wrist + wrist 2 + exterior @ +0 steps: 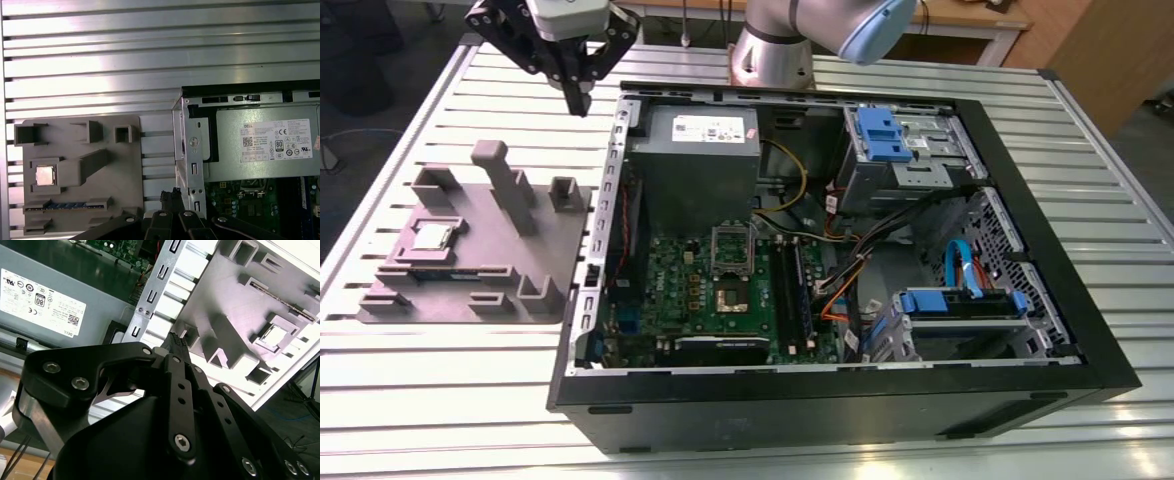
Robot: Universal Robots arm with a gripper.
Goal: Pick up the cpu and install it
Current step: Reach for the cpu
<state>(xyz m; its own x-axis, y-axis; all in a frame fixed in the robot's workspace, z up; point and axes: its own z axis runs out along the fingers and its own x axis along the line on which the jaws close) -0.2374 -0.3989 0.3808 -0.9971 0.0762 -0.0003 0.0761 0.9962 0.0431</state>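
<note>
The cpu (431,236), a small silvery square chip, lies in a recess of the grey moulded tray (487,285) at the exterior view's left; both wrist views show the cpu (46,175) (273,337) there too. My gripper (576,100) hangs high above the table between the tray's far end and the computer case's corner. Its black fingers meet at the tips, shut on nothing, and both wrist views show the gripper (175,340) (172,194) the same way. The socket (731,297) sits on the green motherboard with its dark centre exposed.
The open computer case (1067,290) takes up the middle and right of the slatted metal table (440,400). Inside are a grey power supply box (698,150), cables and blue drive brackets (881,135). A tall post stands on the tray.
</note>
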